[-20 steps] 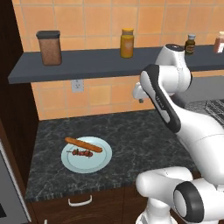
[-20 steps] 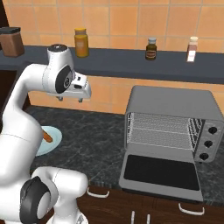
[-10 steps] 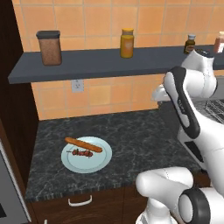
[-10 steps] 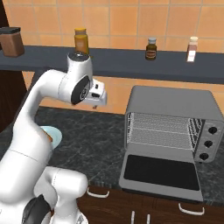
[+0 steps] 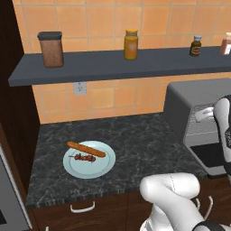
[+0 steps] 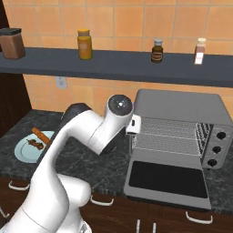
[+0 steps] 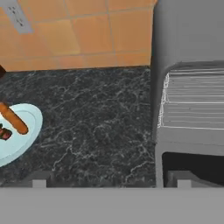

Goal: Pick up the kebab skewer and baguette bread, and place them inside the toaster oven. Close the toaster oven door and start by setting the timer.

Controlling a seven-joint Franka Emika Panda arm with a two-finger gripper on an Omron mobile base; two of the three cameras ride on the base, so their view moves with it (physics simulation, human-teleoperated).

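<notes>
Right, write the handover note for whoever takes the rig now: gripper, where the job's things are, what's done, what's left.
Gripper: open, holding nothing, above the counter between plate and oven.
Kebab skewer and baguette: side by side on the pale blue plate, left part of the counter.
Toaster oven: on the right, door folded down open, wire rack bare.
Done: nothing loaded.
Left: put skewer and baguette inside, shut the door, set the timer.
</notes>
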